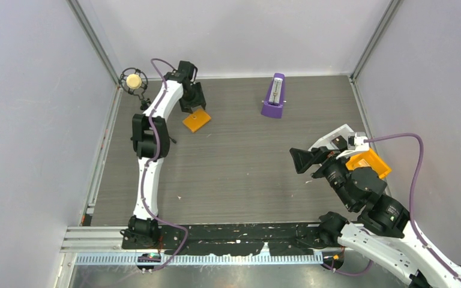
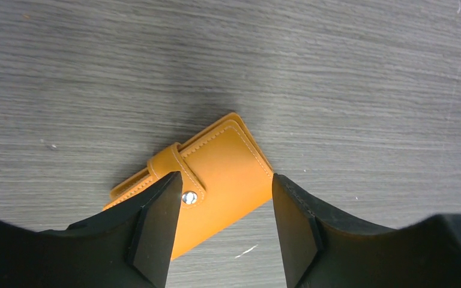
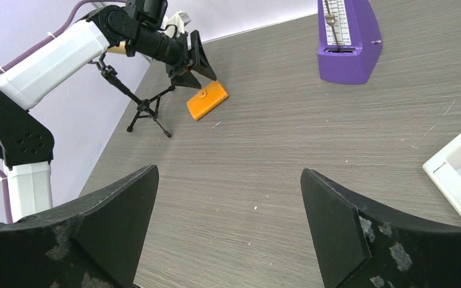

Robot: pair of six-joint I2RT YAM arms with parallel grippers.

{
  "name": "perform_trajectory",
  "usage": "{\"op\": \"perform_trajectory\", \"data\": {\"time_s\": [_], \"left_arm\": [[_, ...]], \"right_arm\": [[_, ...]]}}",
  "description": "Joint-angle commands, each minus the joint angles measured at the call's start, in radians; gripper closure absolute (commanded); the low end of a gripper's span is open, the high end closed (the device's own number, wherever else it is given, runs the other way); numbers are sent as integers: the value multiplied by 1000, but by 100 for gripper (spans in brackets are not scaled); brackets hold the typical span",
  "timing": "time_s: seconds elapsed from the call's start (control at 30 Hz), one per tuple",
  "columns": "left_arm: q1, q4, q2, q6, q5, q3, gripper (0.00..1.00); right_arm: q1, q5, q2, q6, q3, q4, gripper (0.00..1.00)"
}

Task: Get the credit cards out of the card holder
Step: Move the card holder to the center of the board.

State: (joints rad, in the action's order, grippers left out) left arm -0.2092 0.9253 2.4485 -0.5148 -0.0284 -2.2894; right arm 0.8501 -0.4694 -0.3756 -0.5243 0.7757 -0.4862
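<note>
Stretching beneath both arms, the counter [image 1: 240,174] is a grey board with fine wood grain, flecked with a few white scratches. Pale lilac-grey walls [image 1: 30,120] close it in on three sides, with metal posts standing in the far corners. Directly under the left pincer [image 2: 225,177], whose fingers stand spread, lies the card holder [image 2: 231,159]. It is small, flat and orange, stitched along its edges, and folded closed with a strap fastened by a silver snap. It rests flat on the counter, reaching across the gap between the two fingers; whether either finger touches it I cannot tell. The right pincer [image 3: 228,171] is likewise spread and holds nothing. The card holder lies well ahead of it to its left, a purple metronome [image 3: 345,42] ahead to its right, and a white bin [image 3: 459,171] near its right side.
</note>
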Motion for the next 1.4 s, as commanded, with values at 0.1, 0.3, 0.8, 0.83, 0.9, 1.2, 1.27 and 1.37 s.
{"op": "perform_trajectory", "data": {"time_s": [0.1,0.3,0.8,0.83,0.9,1.2,1.27,1.37], "left_arm": [[-4,53,-13,-14,-86,36,42],[-18,83,-56,-11,-91,114,42],[-185,-21,-280,-41,-88,543,45],[-204,-31,-304,-47,-74,576,45],[-240,-61,-343,-57,-73,646,45],[-441,-236,-516,-130,-164,902,46],[-487,-243,-533,-143,-164,930,46],[-549,-270,-560,-157,-193,970,46]], "right_arm": [[4,-20,7,-13,31,14,3],[4,-34,45,-36,33,-20,4],[4,-41,89,-94,-15,-48,6],[4,-39,84,-99,-20,-48,6],[4,-37,80,-103,-30,-46,6],[4,-33,58,-105,-64,-45,6],[4,-30,50,-105,-66,-46,6],[4,-29,43,-111,-66,-55,6]]}}
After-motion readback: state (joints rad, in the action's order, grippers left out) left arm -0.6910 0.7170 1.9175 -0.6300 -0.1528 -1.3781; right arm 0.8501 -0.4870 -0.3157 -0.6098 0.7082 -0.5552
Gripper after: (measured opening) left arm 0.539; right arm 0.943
